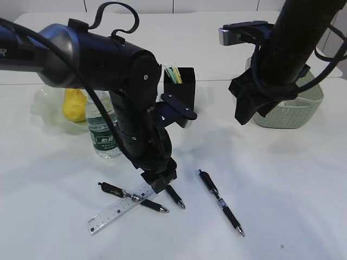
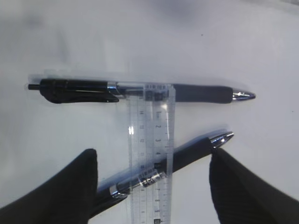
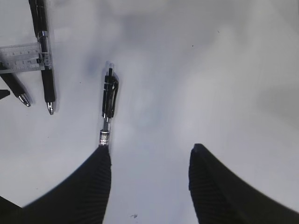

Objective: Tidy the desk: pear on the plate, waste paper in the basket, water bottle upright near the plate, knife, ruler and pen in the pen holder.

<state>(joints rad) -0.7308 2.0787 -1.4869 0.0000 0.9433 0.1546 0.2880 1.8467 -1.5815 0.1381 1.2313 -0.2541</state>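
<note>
hovering low over the white surface (image 1: 282,184), the left end effector (image 2: 154,186) has its two black fingers (image 2: 70,191) spread wide, straddling a clear ruler (image 2: 152,154) and a black pen (image 2: 187,151) that lies aslant under the ruler; a second black pen (image 2: 140,91) lies crosswise at the ruler's far end, also seen through the clear plastic. the right end effector (image 3: 149,186) hangs above the surface near the sage green basket (image 1: 303,108), its fingers (image 3: 219,186) likewise apart and holding nothing, with a third pen (image 3: 109,100) lying alone on the surface ahead of them. at the back left, the yellow pear (image 1: 74,104) rests on the ruffled pale green plate (image 1: 46,116), and the water bottle (image 1: 103,132) stands upright just beside that plate. the black pen holder (image 1: 181,86) stands behind the left arm with pale green and yellow items showing above its rim.
</note>
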